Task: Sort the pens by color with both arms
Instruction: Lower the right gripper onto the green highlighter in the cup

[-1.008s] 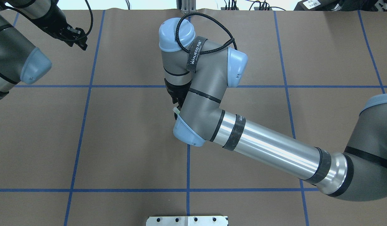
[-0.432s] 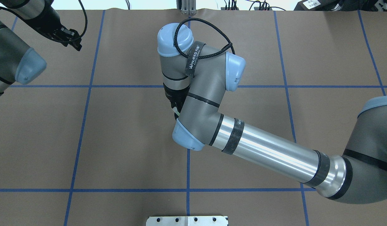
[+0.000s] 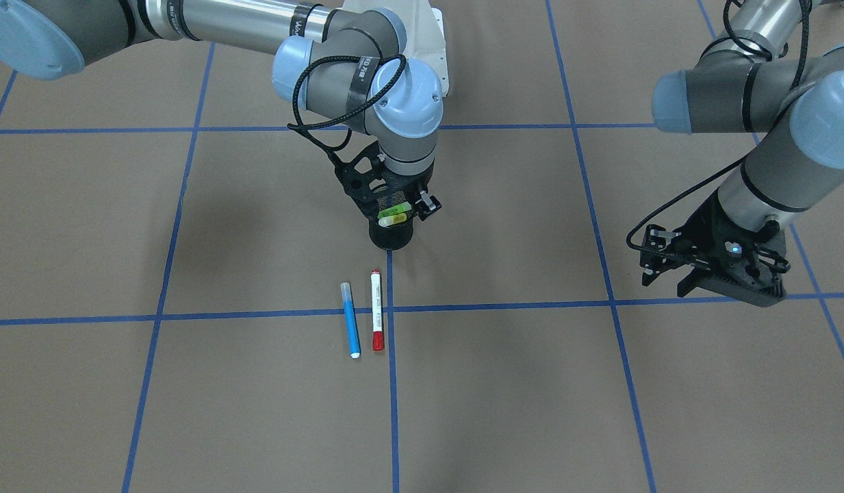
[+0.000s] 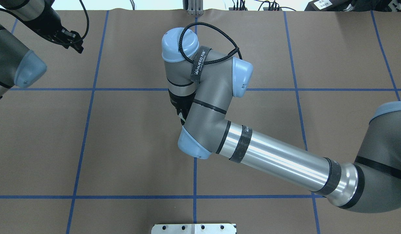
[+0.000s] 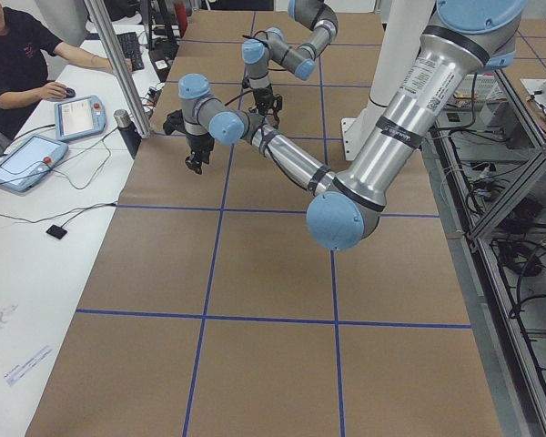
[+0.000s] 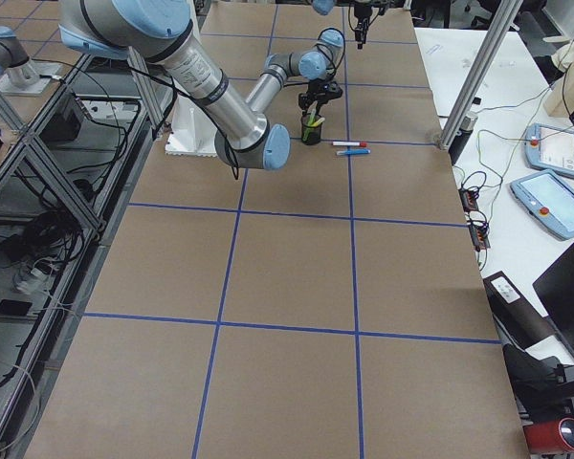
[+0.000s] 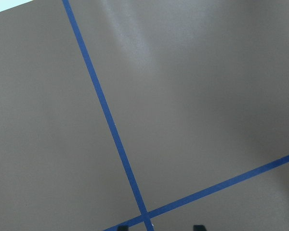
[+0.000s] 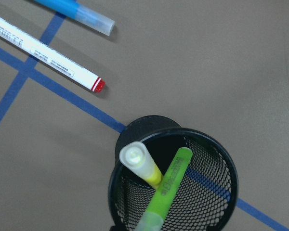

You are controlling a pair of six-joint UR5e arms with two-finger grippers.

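Pens stand two out, two in. Front-facing view: the blue pen [image 3: 350, 320] and red-capped pen [image 3: 376, 310] lie parallel, just apart, mid-tabletop [image 3: 189, 397]. Their long axes run robot-to-operators, with the red cap toward the operators' edge and the clear cap toward the robot. The right gripper [image 3: 396, 211] hangs over the black mesh cup [image 3: 390, 237]; I cannot tell if it grips anything. The left gripper [image 3: 671, 274] hovers well apart, fingers spread and empty. The overhead view hides the cup beneath the right arm. Right wrist view: the lime green pen [image 8: 172, 185] and yellow pen [image 8: 140, 163] lean tilted inside. Probably the green one is about to be drawn out, which calls for a straight lift clear of the rim.
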